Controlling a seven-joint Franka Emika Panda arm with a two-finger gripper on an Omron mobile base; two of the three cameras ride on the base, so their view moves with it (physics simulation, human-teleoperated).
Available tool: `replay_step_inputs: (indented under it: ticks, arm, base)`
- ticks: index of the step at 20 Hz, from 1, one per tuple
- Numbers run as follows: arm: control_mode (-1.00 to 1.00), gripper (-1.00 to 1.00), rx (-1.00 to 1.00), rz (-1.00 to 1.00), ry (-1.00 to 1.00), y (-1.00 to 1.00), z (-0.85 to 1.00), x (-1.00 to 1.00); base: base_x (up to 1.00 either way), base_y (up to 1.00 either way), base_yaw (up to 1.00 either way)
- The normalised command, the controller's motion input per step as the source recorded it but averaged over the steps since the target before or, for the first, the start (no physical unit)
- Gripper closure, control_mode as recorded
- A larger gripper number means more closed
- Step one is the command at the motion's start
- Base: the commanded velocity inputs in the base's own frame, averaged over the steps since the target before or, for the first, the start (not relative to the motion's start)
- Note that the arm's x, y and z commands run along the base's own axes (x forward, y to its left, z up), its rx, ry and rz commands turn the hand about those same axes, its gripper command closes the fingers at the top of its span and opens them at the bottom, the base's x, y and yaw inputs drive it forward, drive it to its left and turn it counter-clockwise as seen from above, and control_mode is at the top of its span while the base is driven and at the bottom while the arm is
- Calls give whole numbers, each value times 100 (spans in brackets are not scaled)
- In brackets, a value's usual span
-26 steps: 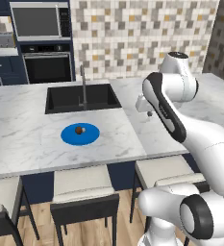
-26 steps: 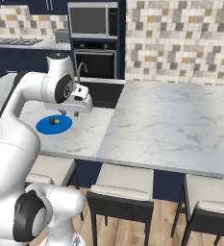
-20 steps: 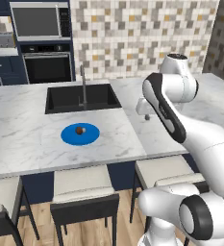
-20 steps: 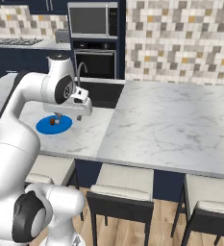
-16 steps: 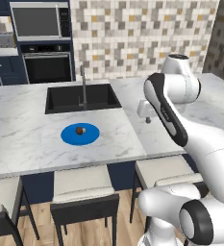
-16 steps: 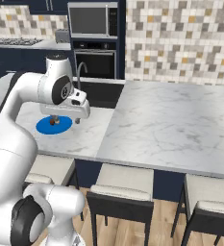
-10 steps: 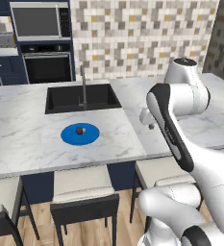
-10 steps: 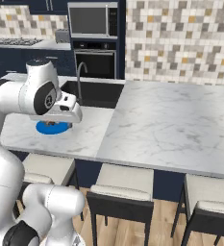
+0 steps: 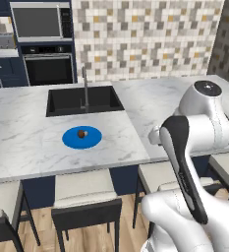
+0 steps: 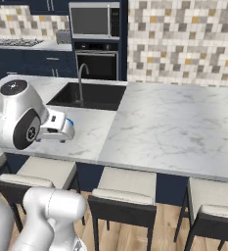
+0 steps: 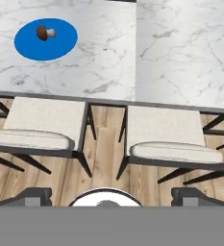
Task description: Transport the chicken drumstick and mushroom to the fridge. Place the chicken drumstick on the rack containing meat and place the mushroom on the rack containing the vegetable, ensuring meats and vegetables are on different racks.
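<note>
Since the earlier pictures the arm has swung back off the marble worktop [image 9: 111, 133] and folded low toward the stools, so the hand camera now looks down over the worktop's front edge. The claw [image 11: 111, 194] has spread its tips wide apart, and nothing sits between them.

The mushroom [image 11: 45, 32] lies on the blue plate [image 11: 60, 45], at about 10 o'clock in the hand view and well apart from the claw; in the left base view the mushroom [image 9: 81, 133] sits at the plate's middle, just in front of the sink [image 9: 81, 100]. I cannot make out the chicken drumstick.

The mushroom should be light, soft and easily bruised, its rounded brown cap liable to roll. A gentle pinch across the cap, from above, looks safest.

The marble is smooth and flat, offering little friction. Two cushioned stools [image 11: 166, 137] stand close beneath the edge; oven [image 9: 49, 69] and microwave [image 9: 40, 22] stand behind.
</note>
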Motion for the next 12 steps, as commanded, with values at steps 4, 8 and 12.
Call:
replay_step_inputs:
  ticks: [4,8,12]
  arm:
    - [-100,-100,0,2,-7,24,6,-29]
    - [100,-100,0,0,0,46,0,2]
    - [100,-100,0,0,0,0,0,0]
  base:
    - [0,0,0]
    - [4,22,0]
    - [9,93,0]
